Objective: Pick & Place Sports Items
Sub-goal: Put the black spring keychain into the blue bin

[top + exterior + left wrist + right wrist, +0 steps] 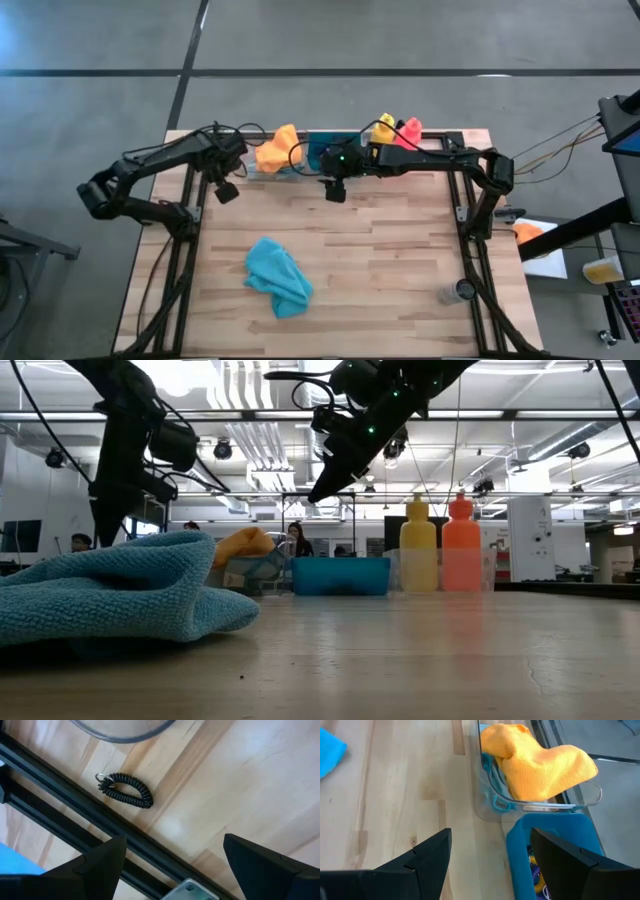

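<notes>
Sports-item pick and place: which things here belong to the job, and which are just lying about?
Job items:
- teal cloth on the open table
- orange cloth in the clear tray
- yellow bottle
- pink-red bottle

Lying about:
- black coiled cord
- teal bin
- small cup by the table's edge

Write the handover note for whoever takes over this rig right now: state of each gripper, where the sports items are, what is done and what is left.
Left gripper: open, empty, raised at the table's back left.
Right gripper: open, empty, raised by the teal bin.
Orange cloth: draped on the clear tray beside the bin, some teal fabric under it.
Yellow bottle and pink-red bottle: upright together at the back, right of the bin.
Teal cloth: loose on the table's middle front.
Done: the orange cloth appears placed.
Left: probably the teal cloth.
</notes>
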You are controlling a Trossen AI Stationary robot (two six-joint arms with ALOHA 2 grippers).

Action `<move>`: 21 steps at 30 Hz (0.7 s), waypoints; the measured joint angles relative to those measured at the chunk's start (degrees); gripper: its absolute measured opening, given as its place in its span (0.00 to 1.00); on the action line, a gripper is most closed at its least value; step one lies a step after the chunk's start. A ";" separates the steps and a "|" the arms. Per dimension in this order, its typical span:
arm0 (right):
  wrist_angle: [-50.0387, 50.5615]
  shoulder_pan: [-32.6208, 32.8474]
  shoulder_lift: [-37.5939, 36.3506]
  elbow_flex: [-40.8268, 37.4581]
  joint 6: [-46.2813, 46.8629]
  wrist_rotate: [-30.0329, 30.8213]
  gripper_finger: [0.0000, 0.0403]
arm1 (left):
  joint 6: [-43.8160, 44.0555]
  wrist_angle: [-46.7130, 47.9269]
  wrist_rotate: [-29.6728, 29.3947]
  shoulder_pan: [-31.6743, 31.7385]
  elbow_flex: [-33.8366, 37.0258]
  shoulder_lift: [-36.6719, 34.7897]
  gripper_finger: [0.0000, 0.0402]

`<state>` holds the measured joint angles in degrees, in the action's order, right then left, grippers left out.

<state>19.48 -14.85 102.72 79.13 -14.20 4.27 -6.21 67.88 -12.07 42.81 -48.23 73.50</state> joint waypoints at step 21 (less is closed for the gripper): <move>-0.01 -0.02 0.00 -0.02 -0.41 0.00 0.68 | -0.84 -6.72 2.64 8.70 2.93 4.87 0.84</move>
<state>19.46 -14.87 102.72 79.11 -14.61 4.27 -7.05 61.17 -9.43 51.51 -45.30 78.37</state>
